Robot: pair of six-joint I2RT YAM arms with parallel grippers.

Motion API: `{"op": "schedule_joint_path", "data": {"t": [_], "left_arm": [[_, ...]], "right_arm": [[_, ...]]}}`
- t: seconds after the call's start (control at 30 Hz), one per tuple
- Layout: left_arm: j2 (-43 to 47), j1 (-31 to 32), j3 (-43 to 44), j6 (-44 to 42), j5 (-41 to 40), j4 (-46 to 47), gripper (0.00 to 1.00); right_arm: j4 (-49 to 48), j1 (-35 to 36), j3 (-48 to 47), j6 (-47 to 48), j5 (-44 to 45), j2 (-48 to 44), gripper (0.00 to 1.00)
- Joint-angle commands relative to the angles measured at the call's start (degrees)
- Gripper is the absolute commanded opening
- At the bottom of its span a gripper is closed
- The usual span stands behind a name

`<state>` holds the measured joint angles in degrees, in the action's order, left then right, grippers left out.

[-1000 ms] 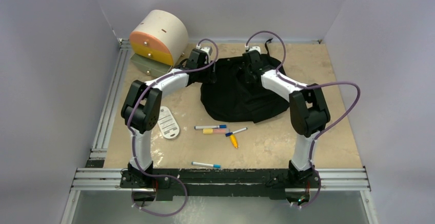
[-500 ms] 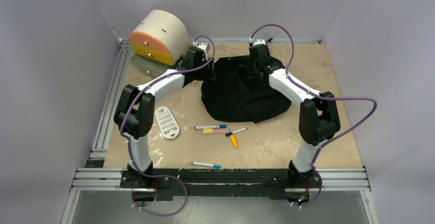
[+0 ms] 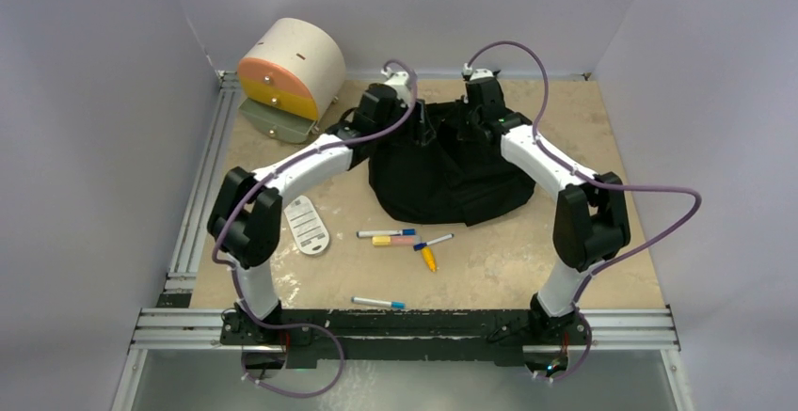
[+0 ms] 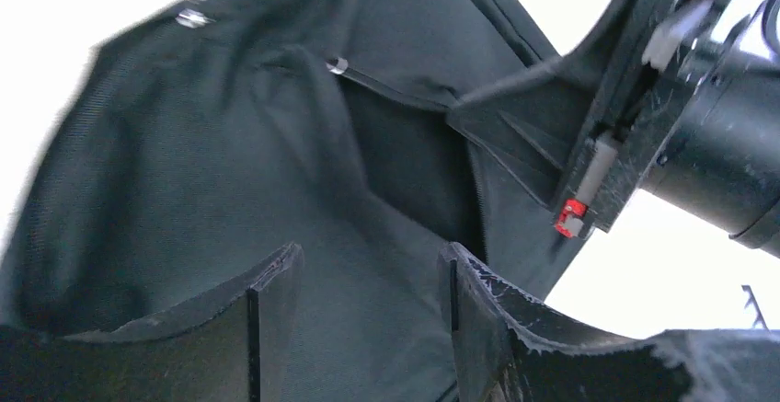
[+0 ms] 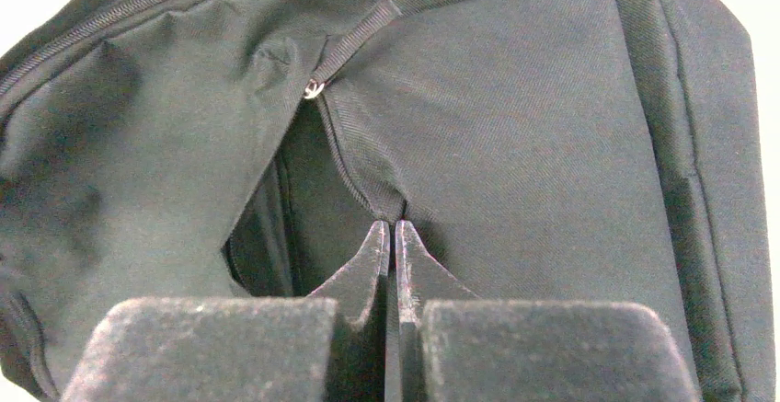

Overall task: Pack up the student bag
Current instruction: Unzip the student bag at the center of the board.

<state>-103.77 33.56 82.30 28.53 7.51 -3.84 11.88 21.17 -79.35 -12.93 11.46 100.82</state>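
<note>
The student bag [image 3: 447, 176], a soft black backpack, lies at the back middle of the table. My right gripper [image 3: 468, 131] is shut on the fabric edge of its opening; in the right wrist view the jaws [image 5: 393, 229] pinch the bag [image 5: 515, 126] where a dark gap [image 5: 285, 227] opens to the left. My left gripper [image 3: 421, 131] is open at the bag's top left. In the left wrist view its fingers [image 4: 267, 315] stand apart over black fabric [image 4: 212, 154] with nothing gripped, and the right gripper [image 4: 602, 167] shows at the right.
A cream-and-orange drawer box [image 3: 292, 68] stands at the back left. A white card [image 3: 307, 225] lies left of the bag. Several markers [image 3: 386, 234] and a yellow one [image 3: 428, 259] lie in front of it; another marker [image 3: 378, 302] lies near the front edge.
My left gripper has swung right, from beside the bag's left side onto its top near the right gripper. The right gripper has risen a little, still pinching the fabric.
</note>
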Motion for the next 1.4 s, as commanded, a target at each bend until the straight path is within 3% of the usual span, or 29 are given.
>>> {"op": "schedule_joint_path", "data": {"t": [0.0, 0.3, 0.57, 0.9, 1.37], "left_arm": [[-3.6, 3.4, 3.6, 1.3, 2.1, 5.3, 0.53], [-10.4, 3.9, 5.5, 3.6, 5.3, 9.5, 0.32], [-16.8, 3.9, 9.1, 4.3, 7.2, 11.7, 0.21], [-20.8, 3.9, 10.1, 5.2, 8.6, 10.5, 0.21], [-24.4, 3.9, 13.7, 12.4, 15.4, 16.5, 0.35]], "right_arm": [[-1.9, -1.0, -0.6, -1.0, -1.7, -4.1, 0.00], [-2.2, -1.4, 0.1, -1.3, -3.0, -4.5, 0.00], [-2.7, -1.7, 1.2, -1.7, -4.2, -4.7, 0.00], [-3.4, -1.7, 1.9, -2.1, -6.5, -4.8, 0.00], [-5.3, -2.1, 5.1, -4.3, -10.3, -5.9, 0.00]]}}
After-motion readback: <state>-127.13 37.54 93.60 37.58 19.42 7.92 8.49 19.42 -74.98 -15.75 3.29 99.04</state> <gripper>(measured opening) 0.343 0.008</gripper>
